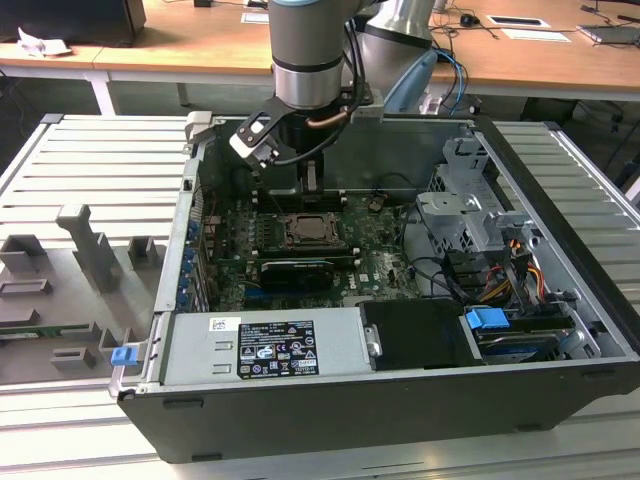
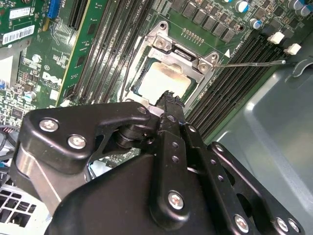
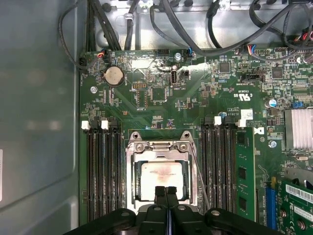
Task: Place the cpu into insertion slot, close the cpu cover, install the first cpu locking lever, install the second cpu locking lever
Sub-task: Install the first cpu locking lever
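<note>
As chip [image 3: 161, 178] lies under lowered cover [image 3: 131, 176], gripper [image 3: 166, 190] hangs at cover edge, fingers [image 3: 160, 195] together, empty, prob. for pressing

The cpu [image 3: 159, 180] had a pale metal top with a dull, mottled sheen. It was framed by the cpu cover [image 3: 131, 176] of bright bare metal, and both sat on a motherboard [image 3: 161, 105] of green, slightly glossy lacquered board. The gripper [image 3: 166, 192] was smooth matt black, studded with shiny metal screws [image 2: 175, 199]. In the exterior view the computer case [image 1: 400, 405] looked dark and matt, the table [image 1: 90, 160] was ribbed pale metal, and the desk [image 1: 200, 45] was smooth wood.
</note>
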